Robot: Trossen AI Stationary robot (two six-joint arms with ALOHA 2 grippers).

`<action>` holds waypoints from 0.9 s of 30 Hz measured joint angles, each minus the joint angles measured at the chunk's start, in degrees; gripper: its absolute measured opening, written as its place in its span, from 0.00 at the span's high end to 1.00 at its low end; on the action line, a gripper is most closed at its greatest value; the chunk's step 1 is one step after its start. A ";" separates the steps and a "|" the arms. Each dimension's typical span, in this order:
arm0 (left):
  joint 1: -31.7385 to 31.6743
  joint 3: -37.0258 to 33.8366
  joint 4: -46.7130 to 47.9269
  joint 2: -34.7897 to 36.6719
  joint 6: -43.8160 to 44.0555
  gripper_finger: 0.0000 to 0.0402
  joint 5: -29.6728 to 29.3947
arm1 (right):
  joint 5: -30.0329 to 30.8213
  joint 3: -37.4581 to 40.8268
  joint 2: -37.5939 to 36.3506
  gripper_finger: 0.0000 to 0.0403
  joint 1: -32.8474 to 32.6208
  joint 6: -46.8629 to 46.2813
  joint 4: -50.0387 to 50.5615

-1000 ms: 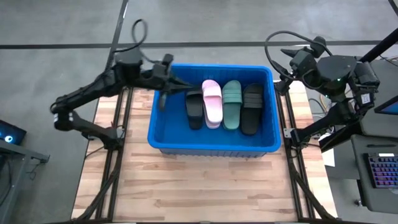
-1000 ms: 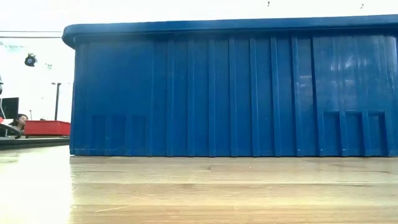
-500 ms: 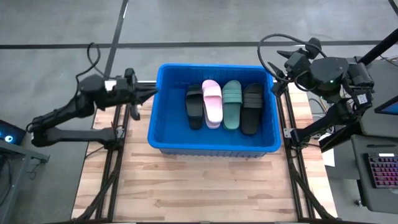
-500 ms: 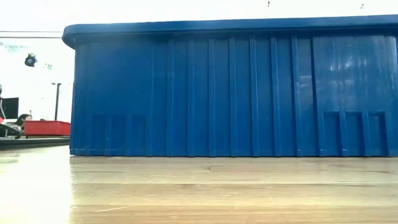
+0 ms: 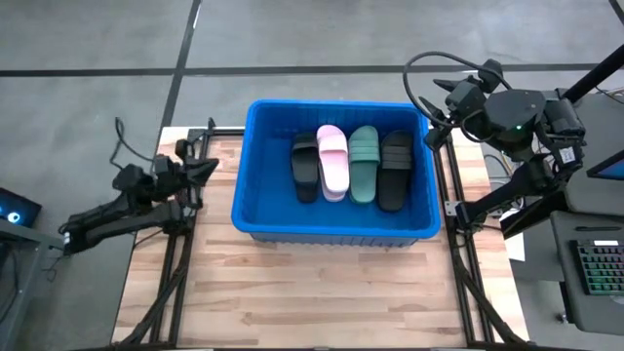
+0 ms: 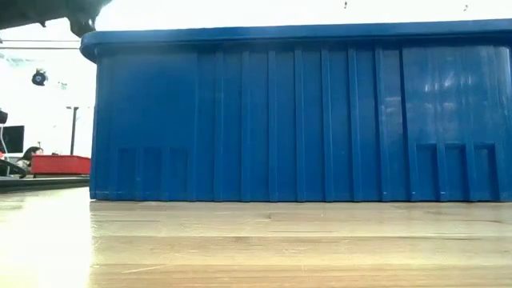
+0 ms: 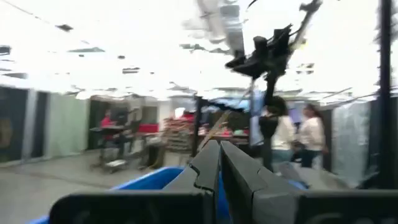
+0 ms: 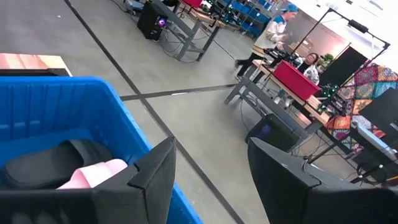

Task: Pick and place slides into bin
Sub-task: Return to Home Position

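the black, light pink and dark green rubber slides [image 5: 333, 161] are lying side by side inside the large bright blue plastic bin [image 5: 255, 210]. the left gripper [image 5: 205, 168] is hovering left of the bin, fingers pressed together, empty. the right gripper [image 5: 437, 112] is waiting at its far right corner, fingers partly apart, holding nothing.

We see a red crate [image 8: 297, 79] and two people [image 8: 277, 25] far ahead of the right gripper [image 8: 211, 149], a keyboard [image 5: 597, 268] well behind it.
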State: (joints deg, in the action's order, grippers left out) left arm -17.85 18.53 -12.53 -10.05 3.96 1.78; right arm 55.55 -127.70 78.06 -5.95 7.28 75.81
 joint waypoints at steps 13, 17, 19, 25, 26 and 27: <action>-0.04 -11.60 0.24 8.43 1.94 1.00 -15.80 | -0.23 0.00 -0.02 0.52 0.01 -3.28 -1.33; 0.02 -13.76 0.29 7.99 3.44 1.00 -15.67 | -3.93 0.00 -0.04 0.52 0.69 -8.07 -1.42; 0.02 -15.13 0.04 7.93 4.07 1.00 -15.91 | -6.77 0.00 0.05 0.52 1.53 -10.55 -1.36; 0.00 -16.64 -1.97 8.39 4.21 1.00 -17.11 | -21.32 2.29 1.18 0.52 5.79 -12.69 -1.92; 0.00 -16.38 -2.15 8.38 4.18 1.00 -17.13 | -23.71 3.18 1.26 0.52 6.23 -12.64 -2.53; 0.00 -16.20 -2.48 8.40 4.18 1.00 -17.14 | -25.59 4.48 1.22 0.52 6.56 -12.25 -4.40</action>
State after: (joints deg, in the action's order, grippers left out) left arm -17.85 2.33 -15.00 -1.65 8.14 -15.35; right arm 29.96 -123.22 79.28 0.62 -4.97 71.41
